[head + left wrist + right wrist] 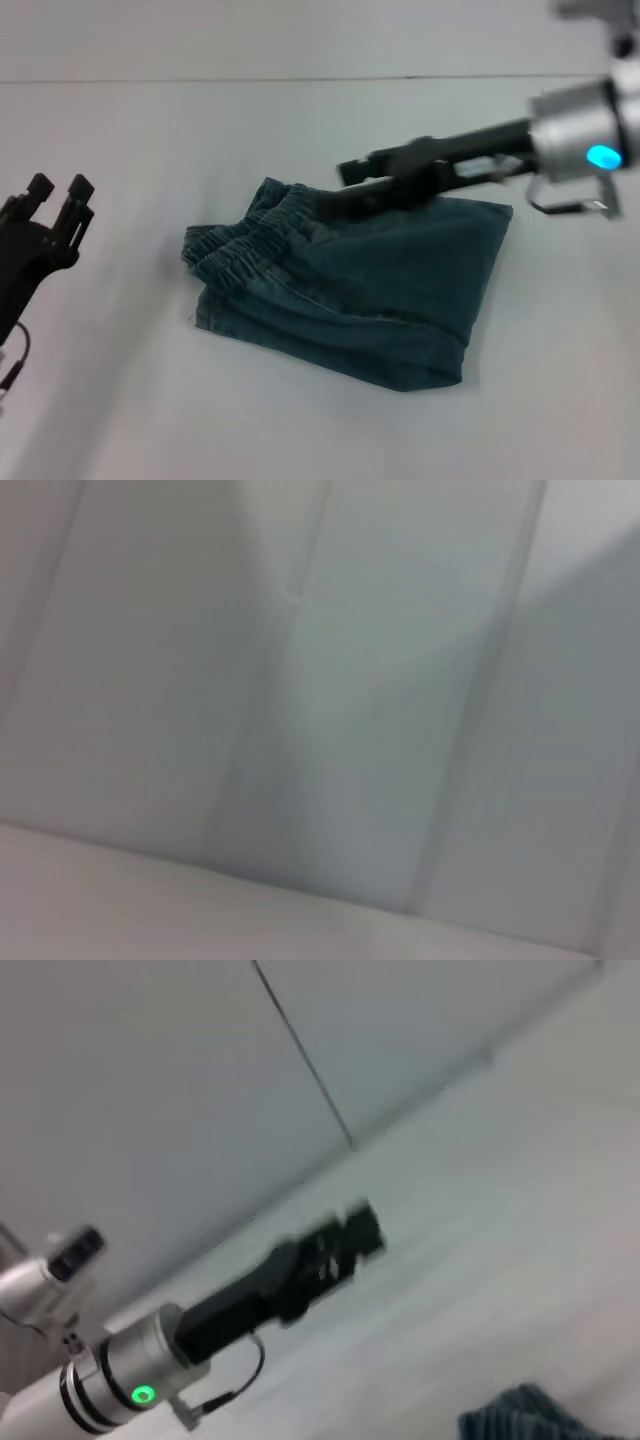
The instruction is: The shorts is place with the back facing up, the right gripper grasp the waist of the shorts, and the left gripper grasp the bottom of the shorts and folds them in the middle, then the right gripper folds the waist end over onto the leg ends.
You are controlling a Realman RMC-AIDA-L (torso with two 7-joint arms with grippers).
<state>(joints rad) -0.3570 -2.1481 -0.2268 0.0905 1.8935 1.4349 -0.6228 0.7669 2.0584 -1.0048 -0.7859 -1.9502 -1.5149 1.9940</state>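
The shorts (370, 290) lie folded on the white table, the ruffled waist (245, 240) at the left end and the leg ends (490, 240) at the right. My right gripper (345, 185) reaches in from the right, high over the far edge of the denim near the waist. It is open with nothing held. My left gripper (58, 190) stands open and apart from the cloth at the left edge of the head view. The right wrist view shows that left gripper (340, 1245) and a corner of the shorts (520, 1415). The left wrist view shows only blank pale surfaces.
The white table (120, 400) spreads all round the shorts. A pale wall (300, 40) rises behind its far edge. A thin cable (15, 365) hangs by the left arm.
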